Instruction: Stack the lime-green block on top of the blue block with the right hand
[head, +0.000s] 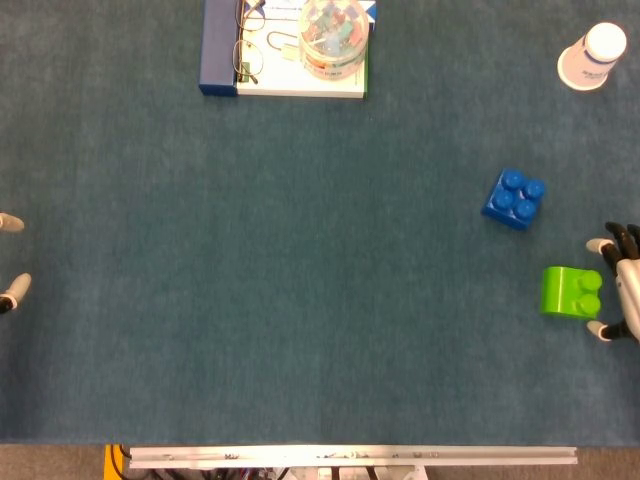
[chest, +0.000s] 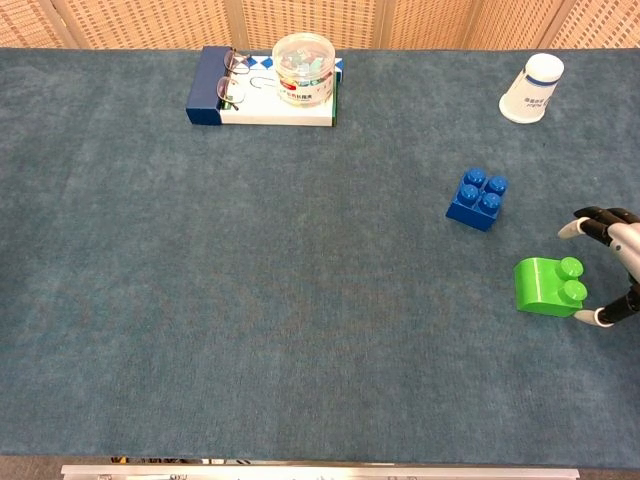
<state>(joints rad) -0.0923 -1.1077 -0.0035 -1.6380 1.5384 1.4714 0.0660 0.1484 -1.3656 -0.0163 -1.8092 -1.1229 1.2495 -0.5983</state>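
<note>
The lime-green block (head: 571, 292) (chest: 548, 286) stands upright on the blue-grey cloth at the right, its studs facing up at its right end. The blue block (head: 513, 199) (chest: 477, 199) stands studs up a short way behind it and to the left. My right hand (head: 618, 283) (chest: 610, 262) is just right of the green block, fingers spread to either side of the studded end, holding nothing. Whether a fingertip touches the block I cannot tell. Only the fingertips of my left hand (head: 8, 260) show at the left edge of the head view, apart and empty.
A white paper cup (head: 592, 56) (chest: 532, 88) lies upside down at the far right back. At the back left, a book (head: 283, 55) (chest: 262, 92) carries glasses and a clear tub of small items. The table's front edge (head: 350, 456) runs along the bottom.
</note>
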